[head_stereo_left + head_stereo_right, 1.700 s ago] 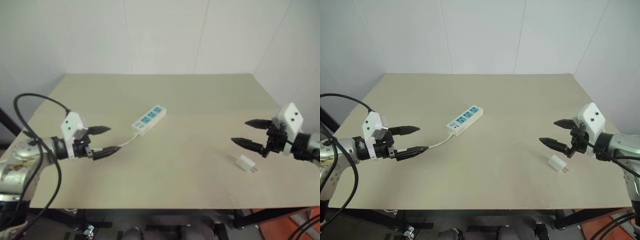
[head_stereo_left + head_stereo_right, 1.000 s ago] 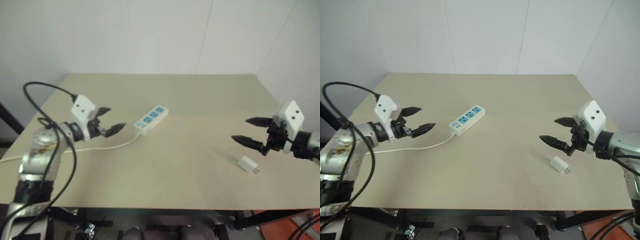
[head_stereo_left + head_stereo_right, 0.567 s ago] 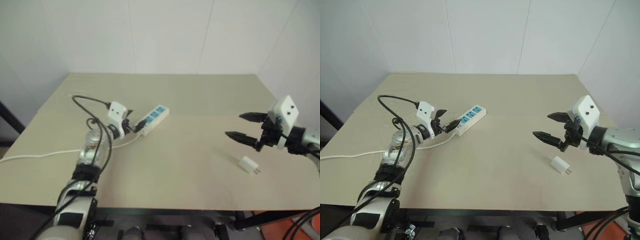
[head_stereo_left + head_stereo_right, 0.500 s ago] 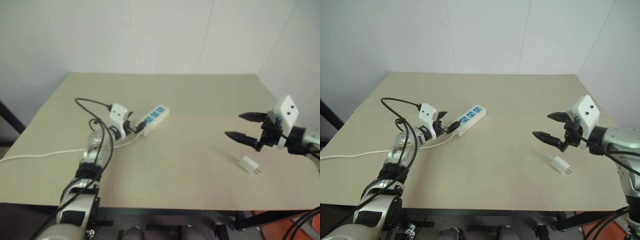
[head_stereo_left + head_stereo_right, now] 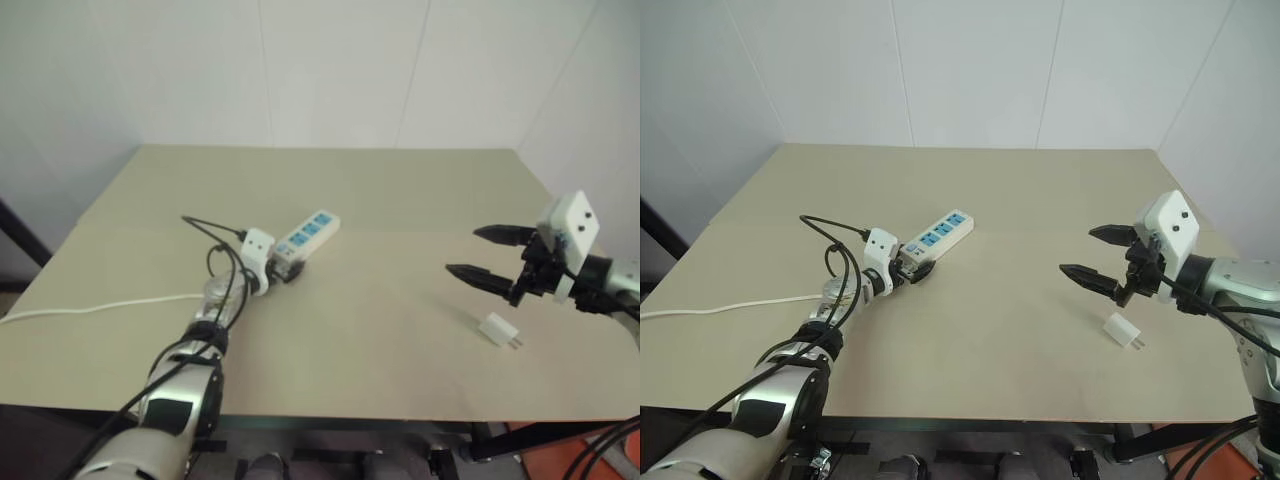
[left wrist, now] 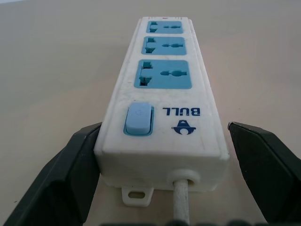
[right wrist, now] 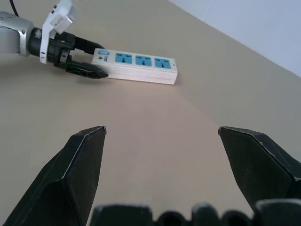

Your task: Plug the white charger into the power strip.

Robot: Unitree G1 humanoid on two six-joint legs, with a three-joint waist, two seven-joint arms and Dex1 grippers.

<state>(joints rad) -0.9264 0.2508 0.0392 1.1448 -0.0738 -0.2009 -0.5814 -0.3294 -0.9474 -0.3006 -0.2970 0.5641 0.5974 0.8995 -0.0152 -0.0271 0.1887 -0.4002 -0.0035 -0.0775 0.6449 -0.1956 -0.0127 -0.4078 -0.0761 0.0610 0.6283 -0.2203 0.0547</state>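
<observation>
White-bodied, the power strip (image 6: 162, 103) is lying on the worktop (image 5: 1020, 200) between my left jaws (image 5: 915, 268), spread wide around its switch end to steady it, while my right jaws (image 5: 1095, 258) are hovering agape and empty above the white charger (image 5: 1122, 331).

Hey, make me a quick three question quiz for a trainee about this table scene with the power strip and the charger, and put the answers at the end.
1. True or false: the left gripper has its fingers on either side of the switch end of the power strip.
2. Multiple choice: where does the white charger lie? A) plugged into the strip; B) on the table near the right gripper; C) held in the left gripper.
3. Fill in: the strip has ___ blue socket faces.

Key:
1. True; the fingers are open and flank that end, one on each side.
2. B; it lies loose, and the open right gripper holds nothing.
3. Three.
</observation>
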